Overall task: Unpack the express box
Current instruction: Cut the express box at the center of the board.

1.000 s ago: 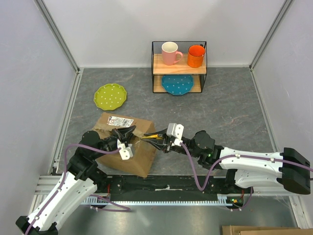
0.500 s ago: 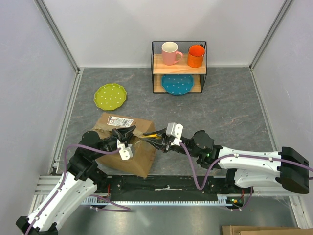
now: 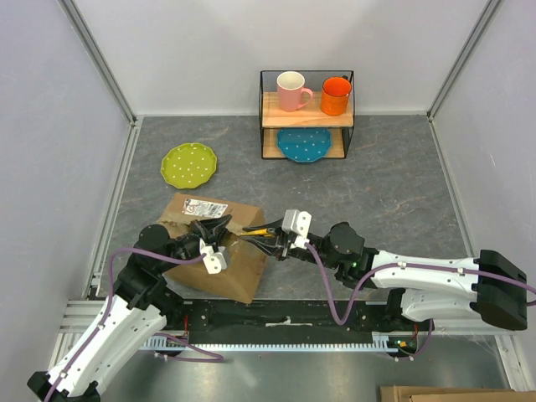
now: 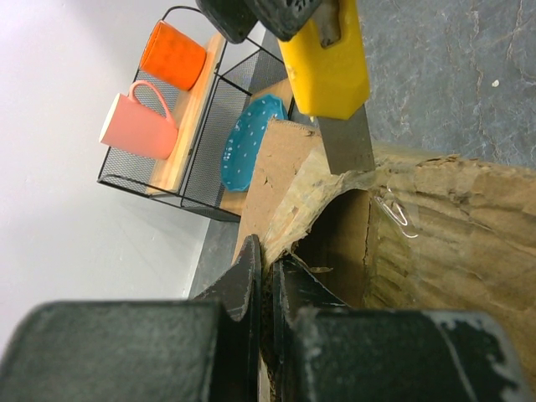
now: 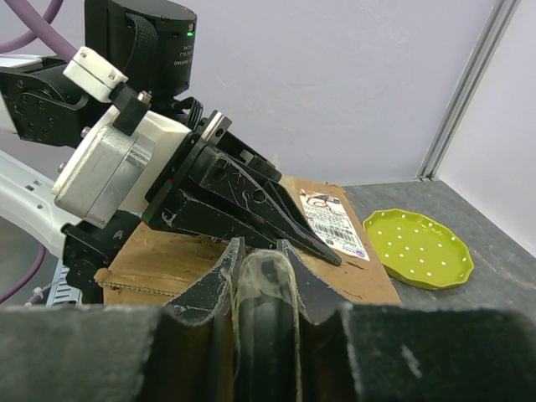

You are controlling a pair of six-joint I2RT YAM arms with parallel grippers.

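- I am seeing the box (image 3: 239, 270) lying at the near left of the counter (image 3: 377, 193), skewed to the near edge, its label (image 3: 203, 207) on the far-left end of the top.
- The left fingers (image 3: 213, 228) are resting on the box top, pressed together. Their tips are meeting the ragged edge of a raised flap (image 4: 280, 172); I cannot tell whether any cardboard is pinched between them.
- The right fingers (image 5: 205, 293) are clamping a yellow knife (image 3: 258, 230), held partly closed around its handle.
- Key relation: the box is lying to the left of the right fingers. The blade (image 4: 347, 142) is pointing in from the right and touching the torn lip of the opening at the top's right edge.
- The left wrist view is showing a dark gap into the box just beside the blade, so I am judging the top partly opened, the contents not yet out.
- The left arm is the nearer one, already over the box; the right is reaching across.
- I am judging the next cut as risky: the left fingers are lying near the blade's line.
- A green plate (image 3: 189, 165) is sitting well beyond the box. A rack (image 3: 306, 113) with a pink mug (image 3: 292, 90), an orange mug (image 3: 335, 95) and a blue plate (image 3: 305, 144) is standing at the far wall, not obstructing.
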